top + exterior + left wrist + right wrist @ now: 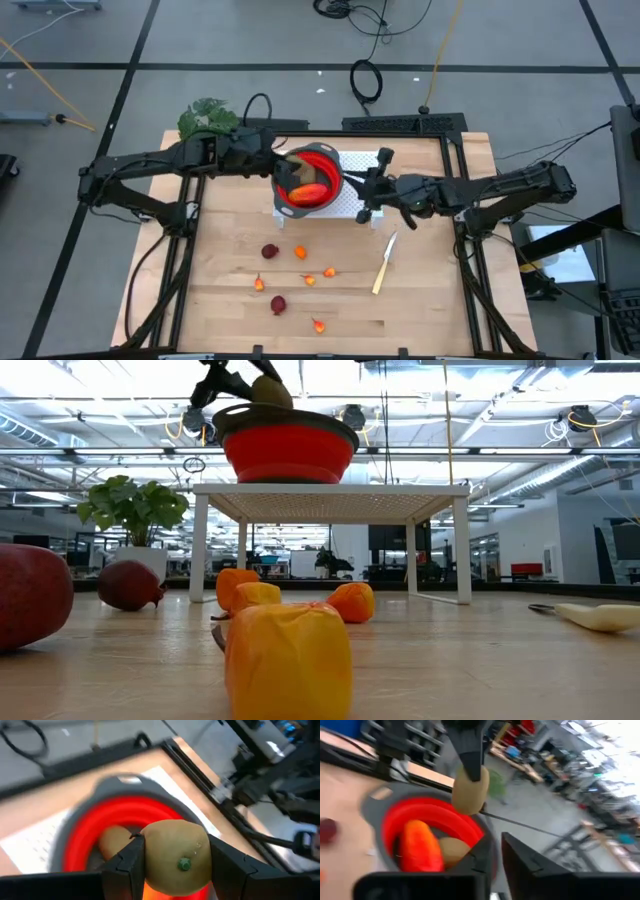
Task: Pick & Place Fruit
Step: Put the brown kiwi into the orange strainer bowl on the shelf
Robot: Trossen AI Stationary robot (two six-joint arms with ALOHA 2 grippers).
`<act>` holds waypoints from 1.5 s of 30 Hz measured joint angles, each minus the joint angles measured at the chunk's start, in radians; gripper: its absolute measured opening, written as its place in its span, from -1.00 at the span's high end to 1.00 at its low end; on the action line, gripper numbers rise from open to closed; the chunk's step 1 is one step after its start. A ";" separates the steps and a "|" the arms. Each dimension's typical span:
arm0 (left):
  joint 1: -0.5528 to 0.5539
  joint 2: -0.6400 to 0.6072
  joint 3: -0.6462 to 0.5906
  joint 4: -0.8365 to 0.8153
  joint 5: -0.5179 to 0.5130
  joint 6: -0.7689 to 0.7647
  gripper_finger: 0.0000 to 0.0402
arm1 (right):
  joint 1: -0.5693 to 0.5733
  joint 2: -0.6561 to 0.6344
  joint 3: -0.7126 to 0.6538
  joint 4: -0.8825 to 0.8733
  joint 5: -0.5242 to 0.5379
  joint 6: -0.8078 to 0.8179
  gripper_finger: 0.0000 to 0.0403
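Note:
A red bowl with a grey rim [312,182] stands on a white perforated stand [358,206] at the table's far middle. In the bowl lie an elongated red-orange fruit [417,847] and an olive-brown oval [452,851]. My left gripper [175,851] is over the bowl's left side, shut on a second olive-brown oval [175,857]. My right gripper [497,854] is near the bowl's right rim, almost shut, with nothing in it. Two dark red round fruits [270,251] [278,305] and several tiny orange ones [300,253] lie on the bare wood. My left gripper pinches the olive-brown oval by its two opposite sides [150,856] between its two fingers, slanting down from the table's left. The fruit hangs clear above the bowl [270,392], its green stem end [184,865] toward the wrist. My right gripper holds nothing, both fingers clear of the bowl's grey rim on its right side [492,836]. It comes in about level from the table's right. The bowl stands upright on the stand.
A pale-handled knife [384,265] lies on the wood to the right of the loose fruit. A potted plant [207,117] stands at the table's far left corner. Bare wood lies along the near edge on both sides of the fruit.

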 joint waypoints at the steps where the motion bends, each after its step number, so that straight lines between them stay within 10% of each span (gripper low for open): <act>1: 0.008 -0.003 0.000 0.008 0.038 -0.022 0.18 | -0.007 -0.013 0.000 -0.021 -0.035 0.021 0.90; 22: 0.129 -0.003 0.001 0.190 0.776 -0.331 0.14 | -0.117 -0.276 -0.058 -0.263 -0.674 0.095 1.00; 45: 0.198 0.119 0.000 0.102 0.668 -0.330 0.13 | -0.115 -0.529 -0.366 0.030 -0.674 0.306 1.00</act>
